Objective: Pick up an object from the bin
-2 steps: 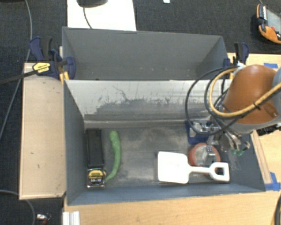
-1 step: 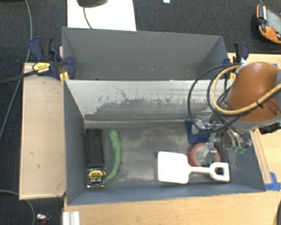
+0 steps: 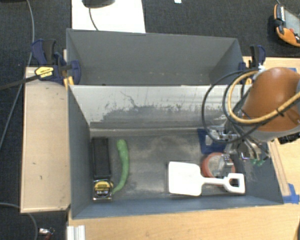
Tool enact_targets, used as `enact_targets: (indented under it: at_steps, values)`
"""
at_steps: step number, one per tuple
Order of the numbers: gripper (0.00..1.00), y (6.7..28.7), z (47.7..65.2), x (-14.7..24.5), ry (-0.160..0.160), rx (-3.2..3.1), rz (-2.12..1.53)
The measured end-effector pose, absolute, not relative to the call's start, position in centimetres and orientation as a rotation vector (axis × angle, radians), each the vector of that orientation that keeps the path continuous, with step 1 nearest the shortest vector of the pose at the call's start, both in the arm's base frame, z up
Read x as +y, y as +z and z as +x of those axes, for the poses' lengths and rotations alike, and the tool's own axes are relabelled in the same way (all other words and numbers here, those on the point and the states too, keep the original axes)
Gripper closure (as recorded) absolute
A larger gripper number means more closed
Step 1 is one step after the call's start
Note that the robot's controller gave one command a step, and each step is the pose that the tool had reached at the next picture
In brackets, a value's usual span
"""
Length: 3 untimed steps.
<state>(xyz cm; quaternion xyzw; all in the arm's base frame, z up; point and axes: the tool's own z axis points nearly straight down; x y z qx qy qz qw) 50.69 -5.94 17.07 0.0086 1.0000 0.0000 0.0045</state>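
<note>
My gripper point(image 3: 224, 166) hangs low at the right end of the bin, under the arm's orange cover. It is right over a small round red-brown thing point(image 3: 208, 165) that lies on the bin floor and is partly hidden by the gripper. A white flat spatula point(image 3: 186, 179) lies just in front of it, its handle running right beneath the gripper. A blue piece point(image 3: 206, 140) sits behind the red thing by the back wall.
At the left end lie a black block point(image 3: 100, 156), a yellow tape measure point(image 3: 103, 189) at its near end, and a curved green thing point(image 3: 123, 165) beside them. Cables loop from the arm above the right end.
</note>
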Motion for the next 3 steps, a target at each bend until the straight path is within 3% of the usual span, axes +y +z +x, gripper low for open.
enact_targets:
  at_steps: [1, 2, 3]
  values:
    - [0.0, 13.9, 50.7, -6.7, 0.001, 3.121, 0.137]
    - [0.0, 13.3, 51.2, -6.4, -0.001, 3.12, -0.131]
    - [0.0, 14.5, 51.5, -8.1, 0.0, 3.123, 0.029]
